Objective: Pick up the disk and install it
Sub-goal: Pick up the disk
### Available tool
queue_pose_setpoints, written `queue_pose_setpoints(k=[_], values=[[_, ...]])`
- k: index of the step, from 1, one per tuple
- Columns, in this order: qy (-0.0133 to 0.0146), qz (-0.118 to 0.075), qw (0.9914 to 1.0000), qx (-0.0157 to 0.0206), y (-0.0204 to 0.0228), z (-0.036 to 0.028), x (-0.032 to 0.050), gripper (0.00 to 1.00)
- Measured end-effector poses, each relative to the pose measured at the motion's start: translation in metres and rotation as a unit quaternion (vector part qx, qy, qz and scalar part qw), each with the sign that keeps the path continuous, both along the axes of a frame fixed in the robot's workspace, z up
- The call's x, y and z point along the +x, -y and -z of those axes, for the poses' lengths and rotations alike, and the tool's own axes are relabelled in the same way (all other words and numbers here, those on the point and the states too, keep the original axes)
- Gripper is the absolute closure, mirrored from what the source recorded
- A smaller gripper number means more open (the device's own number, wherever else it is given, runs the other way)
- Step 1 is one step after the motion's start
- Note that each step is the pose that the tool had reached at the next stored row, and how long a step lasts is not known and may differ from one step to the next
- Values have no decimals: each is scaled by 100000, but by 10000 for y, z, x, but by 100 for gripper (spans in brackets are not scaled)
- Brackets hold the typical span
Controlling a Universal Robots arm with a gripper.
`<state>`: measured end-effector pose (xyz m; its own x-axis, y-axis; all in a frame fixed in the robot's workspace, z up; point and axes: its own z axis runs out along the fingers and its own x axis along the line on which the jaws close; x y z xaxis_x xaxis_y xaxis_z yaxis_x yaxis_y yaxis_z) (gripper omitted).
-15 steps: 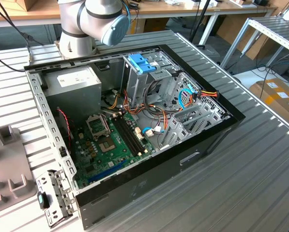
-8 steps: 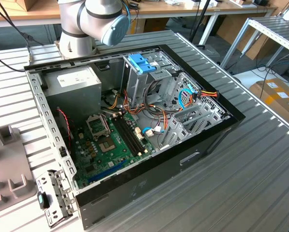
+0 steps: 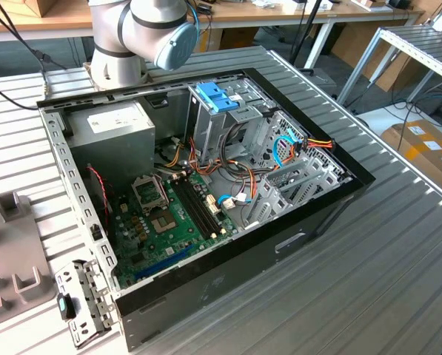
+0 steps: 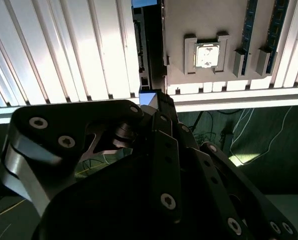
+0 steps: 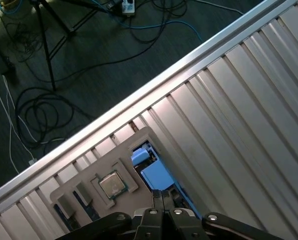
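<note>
Blue-labelled disk (image 5: 156, 176), edge-on (in grey tray (image 5: 114, 157)), just beside claw (image 5: 161, 195)

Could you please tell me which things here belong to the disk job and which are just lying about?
Job in hand: the disk, by the grey tray; the gripper close to it; the open computer case.
Lying about: the processor chip, the floor cables, the cardboard box.
</note>
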<state>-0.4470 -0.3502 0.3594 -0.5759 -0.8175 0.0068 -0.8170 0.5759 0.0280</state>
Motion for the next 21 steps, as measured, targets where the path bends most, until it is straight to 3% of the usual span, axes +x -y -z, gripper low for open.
queue_pose_setpoints(k=[5, 11, 16, 21], values=[[19, -2116, 99978, 25, 0, 0, 0, 89], [45, -5609, 99843, 71, -1, 0, 0, 89], [66, -8656, 99624, 227, -2, 0, 0, 89], [66, -11454, 99341, 304, -4, 0, 0, 89]])
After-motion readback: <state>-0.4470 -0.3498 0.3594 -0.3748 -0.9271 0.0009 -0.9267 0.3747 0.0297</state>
